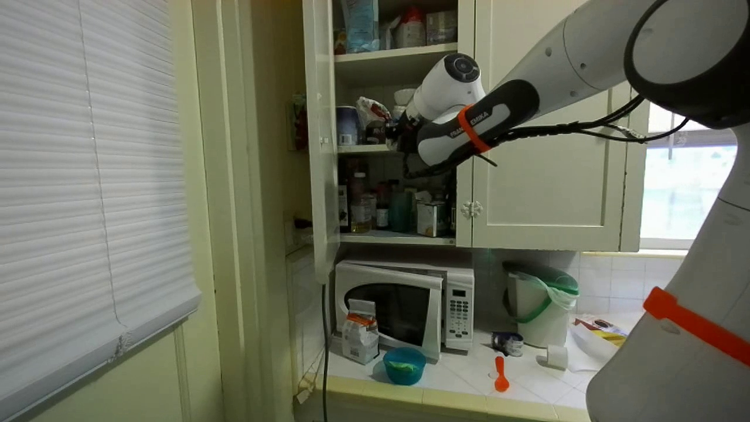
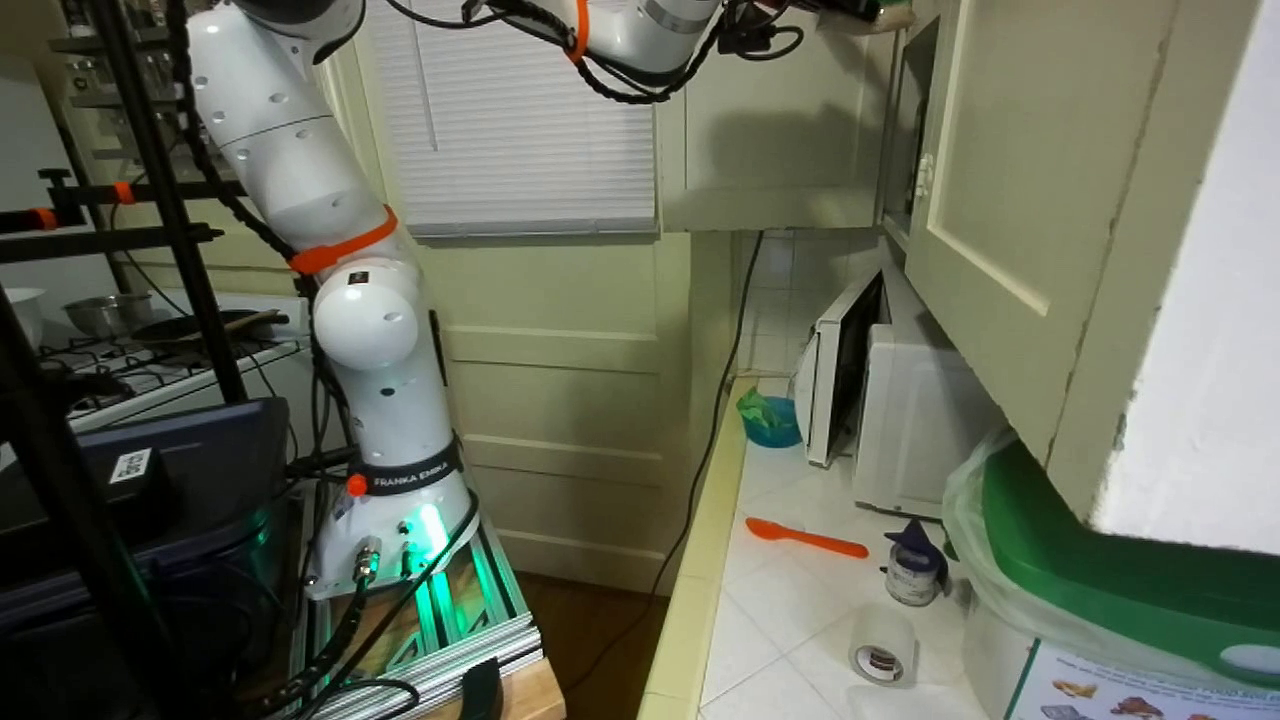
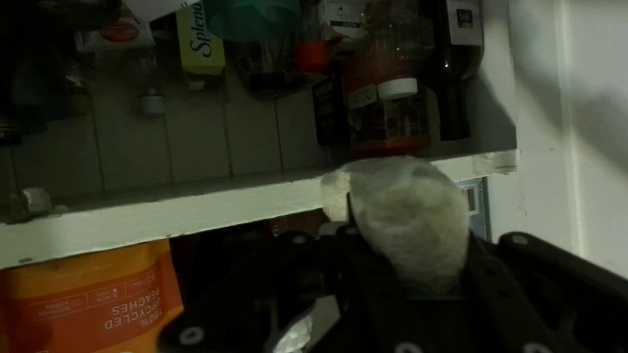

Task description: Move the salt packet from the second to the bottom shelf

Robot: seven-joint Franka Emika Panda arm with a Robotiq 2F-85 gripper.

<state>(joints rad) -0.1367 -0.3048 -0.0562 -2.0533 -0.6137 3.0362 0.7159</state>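
The salt packet, pale and rounded, is pinched by the pincer and is held in front of the edge of the second shelf; whether the shelf is touched by it cannot be told. The left door of the cupboard is swung open, and the shelves behind it are reached from the right by the arm.

On the second shelf a blue tub is placed at the left, with a crumpled bag just to its right; an orange pouch is shown in the wrist view. Beneath, the bottom shelf is lined with bottles and jars, with a yellow Splenda box among them.

On the worktop below, a microwave is set at the far left. In front of it are placed a white bag and, nearer, a blue bowl. To the right, an orange spoon is laid toward the near edge, with a small jar farther back. A bin is stood at the far right, with a roll of tape near it.
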